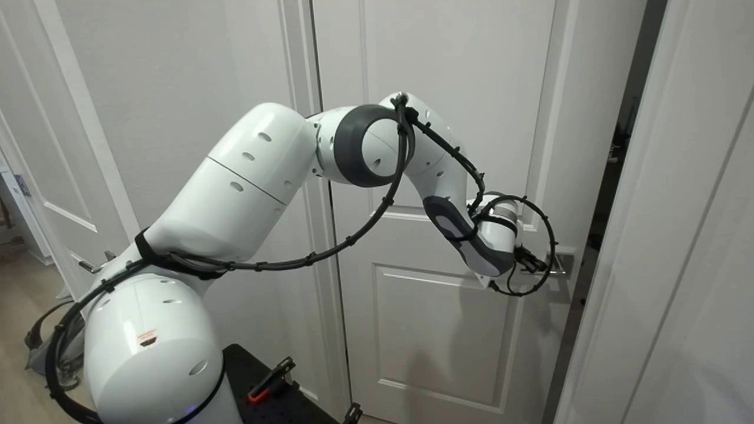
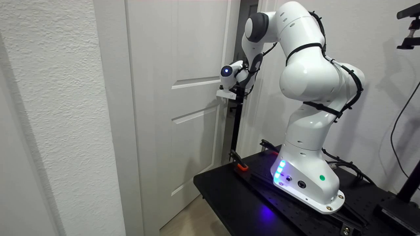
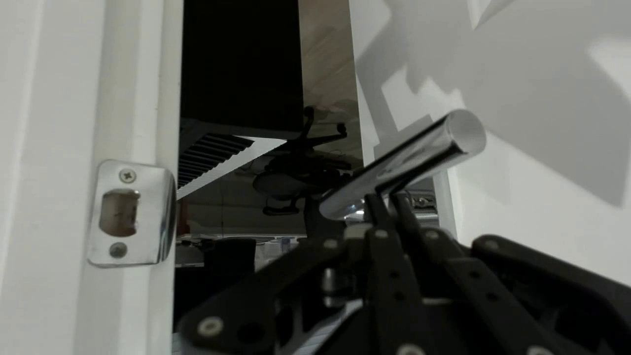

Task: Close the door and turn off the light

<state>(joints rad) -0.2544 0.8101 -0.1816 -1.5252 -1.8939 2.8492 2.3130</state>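
Note:
The tall white door (image 1: 439, 330) stands ajar, with a dark gap between its edge and the frame. It also shows in an exterior view (image 2: 151, 108) and at the right of the wrist view (image 3: 537, 162). Its silver lever handle (image 3: 404, 162) crosses the middle of the wrist view and also shows in an exterior view (image 1: 559, 266). My gripper (image 3: 388, 198) has its fingertips close together with a thin slit between them. The tips are right at the lever, not around it; whether they touch is unclear. The light's white wall switch is out of view.
The white door frame (image 1: 642, 235) bears a silver strike plate (image 3: 123, 217). A dark room with a chair shows through the gap. Another white door (image 1: 65, 194) and a grey bag (image 1: 56, 347) are at far left. The arm stands on a black table (image 2: 223, 200) with clamps (image 2: 239, 160).

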